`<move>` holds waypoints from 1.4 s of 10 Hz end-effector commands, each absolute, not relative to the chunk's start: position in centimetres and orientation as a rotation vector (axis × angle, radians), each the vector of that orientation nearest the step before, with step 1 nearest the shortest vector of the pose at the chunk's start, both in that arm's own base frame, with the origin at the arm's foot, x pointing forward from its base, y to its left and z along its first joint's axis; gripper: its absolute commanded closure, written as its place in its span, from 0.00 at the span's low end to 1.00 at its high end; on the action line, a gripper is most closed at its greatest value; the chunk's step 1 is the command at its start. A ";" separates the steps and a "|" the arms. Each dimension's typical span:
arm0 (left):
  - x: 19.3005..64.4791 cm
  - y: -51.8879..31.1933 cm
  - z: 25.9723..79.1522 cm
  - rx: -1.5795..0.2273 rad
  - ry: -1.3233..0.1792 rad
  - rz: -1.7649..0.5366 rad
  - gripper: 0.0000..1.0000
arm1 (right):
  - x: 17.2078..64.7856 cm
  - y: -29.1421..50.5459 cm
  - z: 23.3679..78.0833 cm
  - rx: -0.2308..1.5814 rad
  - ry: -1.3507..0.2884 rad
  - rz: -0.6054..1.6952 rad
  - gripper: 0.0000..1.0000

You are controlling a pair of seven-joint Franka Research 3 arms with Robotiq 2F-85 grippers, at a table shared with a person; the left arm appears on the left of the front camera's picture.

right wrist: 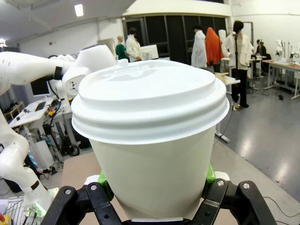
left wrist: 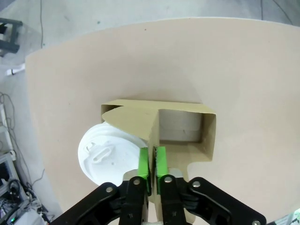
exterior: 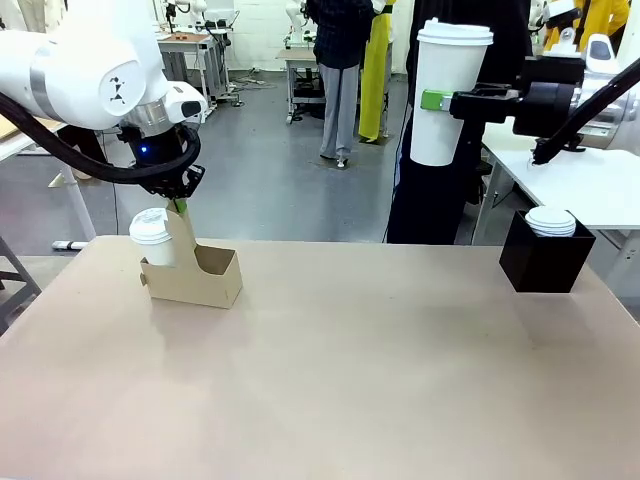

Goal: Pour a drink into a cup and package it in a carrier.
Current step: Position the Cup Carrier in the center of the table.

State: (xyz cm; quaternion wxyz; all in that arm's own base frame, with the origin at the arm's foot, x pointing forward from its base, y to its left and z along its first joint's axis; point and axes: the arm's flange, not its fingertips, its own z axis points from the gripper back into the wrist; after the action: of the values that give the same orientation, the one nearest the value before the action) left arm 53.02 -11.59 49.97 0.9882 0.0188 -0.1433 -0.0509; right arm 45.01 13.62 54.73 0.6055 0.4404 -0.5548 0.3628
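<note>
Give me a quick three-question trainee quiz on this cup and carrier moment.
1. True or false: the left hand is shut on the centre handle of the carrier.
2. Pick one: the lidded cup in the right hand is A) lying on its side, B) held upright in the air, C) seated in the carrier.
3. Fill in: the number of cups sitting in the carrier is ___.
Key: 1 true; 2 B; 3 one, the seated cup.
</note>
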 end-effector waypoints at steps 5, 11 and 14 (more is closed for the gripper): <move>53.0 -11.6 50.0 0.040 -0.286 -0.104 1.00 | 45.0 13.9 55.0 1.009 -1.297 0.845 0.20; 48.3 -14.3 55.0 -0.008 -0.315 0.000 0.98 | 45.0 13.9 55.0 1.009 -1.297 0.845 0.20; 41.0 -20.3 57.2 -0.055 -0.358 0.017 0.98 | 45.0 13.9 55.0 1.009 -1.297 0.845 0.20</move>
State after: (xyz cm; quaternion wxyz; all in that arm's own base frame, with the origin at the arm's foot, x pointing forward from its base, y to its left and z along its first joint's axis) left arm 43.72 -18.92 57.88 0.9846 -0.0187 -0.1738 -0.0054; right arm 45.02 13.64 54.76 0.6054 0.4401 -0.5550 0.3631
